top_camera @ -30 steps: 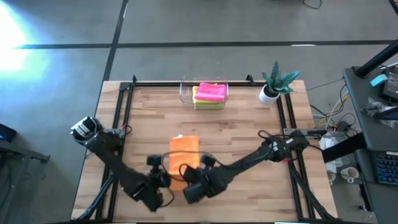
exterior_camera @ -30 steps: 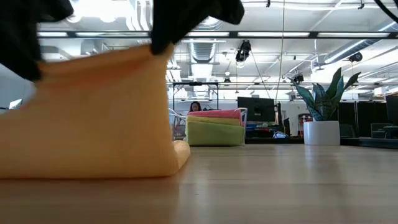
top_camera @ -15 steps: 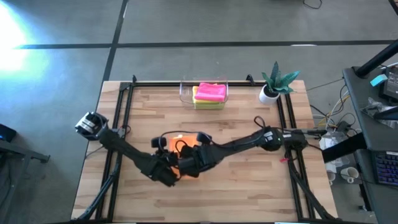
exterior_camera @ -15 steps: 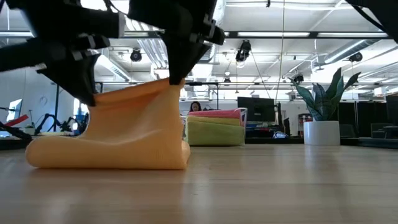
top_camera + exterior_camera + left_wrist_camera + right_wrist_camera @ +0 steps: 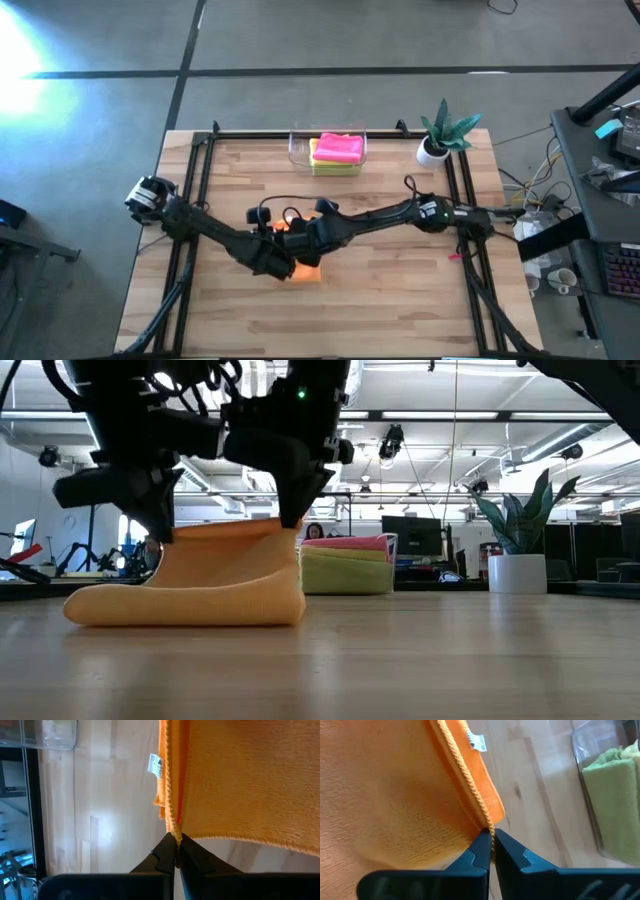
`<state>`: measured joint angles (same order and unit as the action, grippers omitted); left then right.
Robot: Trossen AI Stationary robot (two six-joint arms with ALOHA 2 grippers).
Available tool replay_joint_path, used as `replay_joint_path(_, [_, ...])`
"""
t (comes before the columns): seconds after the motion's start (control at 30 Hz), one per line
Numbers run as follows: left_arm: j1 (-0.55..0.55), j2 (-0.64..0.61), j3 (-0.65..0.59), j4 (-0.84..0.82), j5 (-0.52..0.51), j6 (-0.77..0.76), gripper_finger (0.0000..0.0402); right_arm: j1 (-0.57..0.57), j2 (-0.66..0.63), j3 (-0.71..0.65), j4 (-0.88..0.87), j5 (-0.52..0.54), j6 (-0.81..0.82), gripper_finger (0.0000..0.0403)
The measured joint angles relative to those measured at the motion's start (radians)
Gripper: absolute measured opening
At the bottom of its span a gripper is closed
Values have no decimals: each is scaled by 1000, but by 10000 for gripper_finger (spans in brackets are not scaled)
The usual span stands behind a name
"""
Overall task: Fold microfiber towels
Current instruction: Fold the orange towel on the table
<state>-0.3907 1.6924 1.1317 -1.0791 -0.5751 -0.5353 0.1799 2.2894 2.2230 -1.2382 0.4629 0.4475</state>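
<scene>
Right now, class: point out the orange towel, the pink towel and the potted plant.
orange towel (image 5: 215,575), low view, draped side face.
pink towel (image 5: 339,147), high view, top of the stack.
potted plant (image 5: 433,151), high view, white pot.

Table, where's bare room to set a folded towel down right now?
Free: the table's near right corner, its near left corner, and the strip between the bin and plant. Crowded: the middle, where both grippers hold the orange towel.

One orange towel (image 5: 305,268) on the bench (image 5: 400,290) — three folded ones in a single clear bin (image 5: 296,150): one pink (image 5: 338,147), one green (image 5: 345,573), one yellow (image 5: 314,147). Two arms, one potted plant (image 5: 440,132).
</scene>
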Motion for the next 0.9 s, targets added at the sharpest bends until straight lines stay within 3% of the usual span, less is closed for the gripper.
replay_joint_path(0.43, [17, -1, -34, 24, 7, 3, 5, -12, 3, -8, 7, -28, -50, 9])
replay_joint_path(0.67, [19, -1, -34, 15, 15, 40, 63, -19, 3, -9, 3, -35, -43, 42])
replay_joint_path(0.9, [25, -1, -33, 7, 56, 45, 116, -36, 3, -9, 30, 42, -47, 102])
